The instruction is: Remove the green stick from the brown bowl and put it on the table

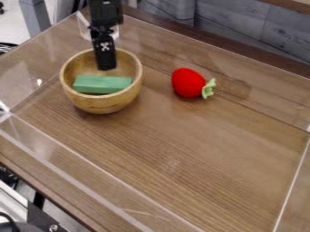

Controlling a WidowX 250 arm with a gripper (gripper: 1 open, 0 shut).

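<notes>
The brown bowl (pixel 75 96) stands on the left half of the table (pixel 182 154). Inside it the green stick (pixel 101 84) lies flat, slightly tilted. My black gripper (pixel 107 65) points steeply down over the bowl's far rim, its tips just above the stick's far edge and apart from it. Its jaws are open with nothing between them.
A red strawberry toy (pixel 187 82) with a green leaf lies to the right of the bowl. Clear acrylic walls (pixel 291 181) edge the tabletop on all sides.
</notes>
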